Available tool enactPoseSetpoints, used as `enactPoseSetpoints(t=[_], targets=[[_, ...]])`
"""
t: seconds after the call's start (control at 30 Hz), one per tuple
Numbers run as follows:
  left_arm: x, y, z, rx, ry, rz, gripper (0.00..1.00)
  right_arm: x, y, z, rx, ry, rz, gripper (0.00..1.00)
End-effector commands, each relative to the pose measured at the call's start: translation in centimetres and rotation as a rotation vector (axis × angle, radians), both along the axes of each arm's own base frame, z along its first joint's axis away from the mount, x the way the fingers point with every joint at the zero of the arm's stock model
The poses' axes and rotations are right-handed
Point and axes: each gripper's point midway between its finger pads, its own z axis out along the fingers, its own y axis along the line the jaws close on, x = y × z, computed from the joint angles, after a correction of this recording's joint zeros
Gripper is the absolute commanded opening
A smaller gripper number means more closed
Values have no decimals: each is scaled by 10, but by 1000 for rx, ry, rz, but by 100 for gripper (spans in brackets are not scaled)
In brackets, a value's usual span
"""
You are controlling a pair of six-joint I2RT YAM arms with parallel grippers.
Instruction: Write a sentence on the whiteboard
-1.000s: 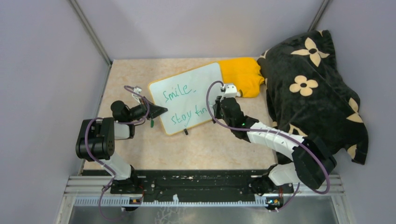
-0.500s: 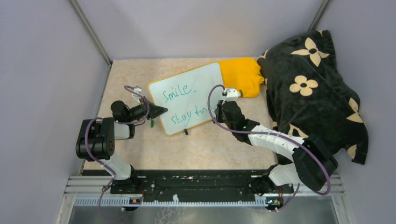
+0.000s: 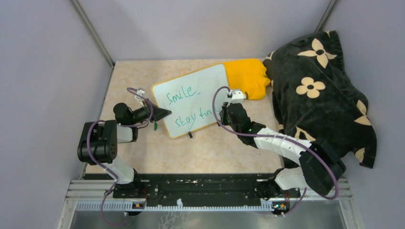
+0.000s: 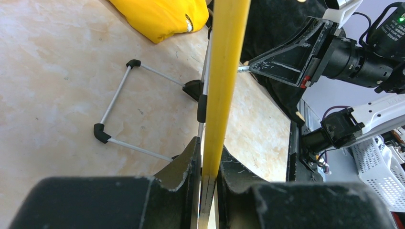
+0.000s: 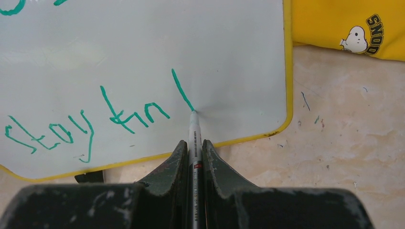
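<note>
the whiteboard (image 3: 191, 95) stays put; right tool (image 5: 194, 143) slid its marker (image 5: 193, 125) nearer.

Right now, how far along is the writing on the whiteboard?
Done: Smile on the top line and stay fin below, in green on the board. In hand: the right gripper holds a marker with its tip on the board at the foot of a slanted stroke after fin; the left gripper clamps the board's yellow rim. Left: finishing that last letter and word.
</note>
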Motion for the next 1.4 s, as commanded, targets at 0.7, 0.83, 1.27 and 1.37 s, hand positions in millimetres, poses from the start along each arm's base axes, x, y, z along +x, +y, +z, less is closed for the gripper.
enactPoseSetpoints(t=[0.7, 0.83, 1.27, 1.37], targets=[[2, -3, 8, 12, -52, -24, 20, 16, 19, 39, 73, -74, 37, 0], [2, -3, 7, 12, -49, -23, 20, 13, 19, 33, 73, -60, 41, 0], [2, -3, 7, 13, -48, -23, 20, 4, 14, 13, 49, -17, 43, 0], [2, -3, 6, 13, -46, -24, 20, 3, 12, 10, 43, -10, 38, 0]])
